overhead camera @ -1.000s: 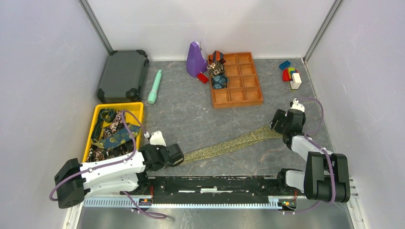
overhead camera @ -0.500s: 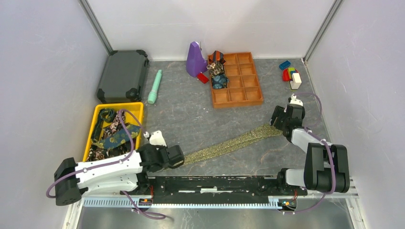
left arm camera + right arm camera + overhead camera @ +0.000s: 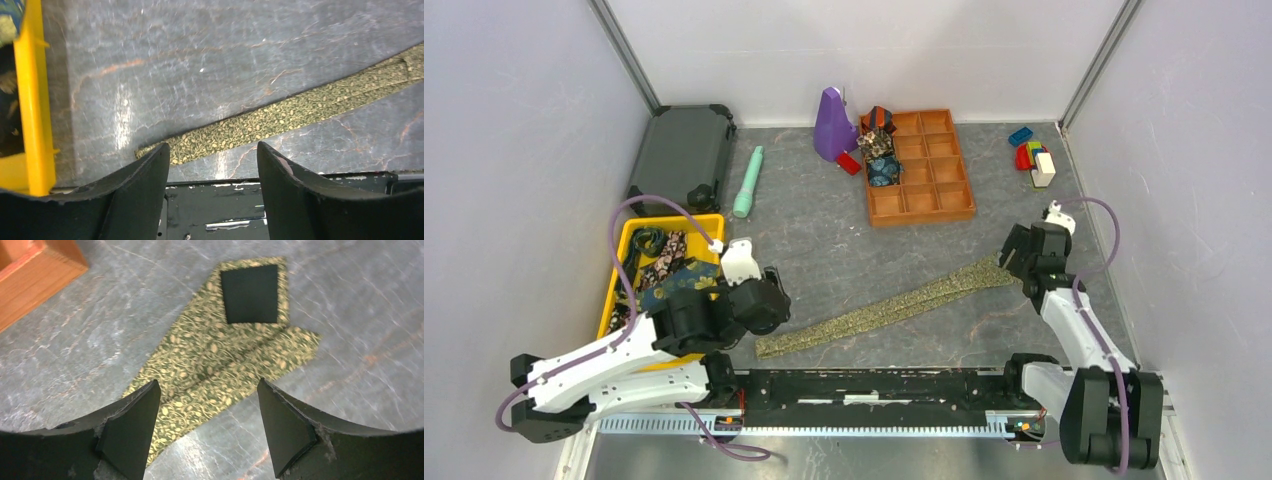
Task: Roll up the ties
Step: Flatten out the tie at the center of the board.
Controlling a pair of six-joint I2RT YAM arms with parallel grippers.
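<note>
An olive-gold patterned tie (image 3: 894, 307) lies flat on the grey table, running from near the left arm up to the right arm. My left gripper (image 3: 764, 312) is open and empty, raised above the tie's narrow end (image 3: 200, 145). My right gripper (image 3: 1016, 262) is open and empty above the tie's wide end (image 3: 220, 355), which shows a black label (image 3: 250, 293). More ties (image 3: 659, 280) lie heaped in a yellow bin (image 3: 709, 222). Rolled ties (image 3: 880, 150) sit in a wooden divided tray (image 3: 929, 205).
A dark grey case (image 3: 682, 155) lies at the back left, with a teal cylinder (image 3: 748, 183) beside it. A purple object (image 3: 832, 125) stands by the tray. Coloured toy blocks (image 3: 1032, 158) sit at the back right. The black base rail (image 3: 874, 385) runs along the near edge.
My left gripper has let go of the tie's narrow end and lifted up; the end now lies flat. My right gripper has moved slightly right, away from the wide end.
</note>
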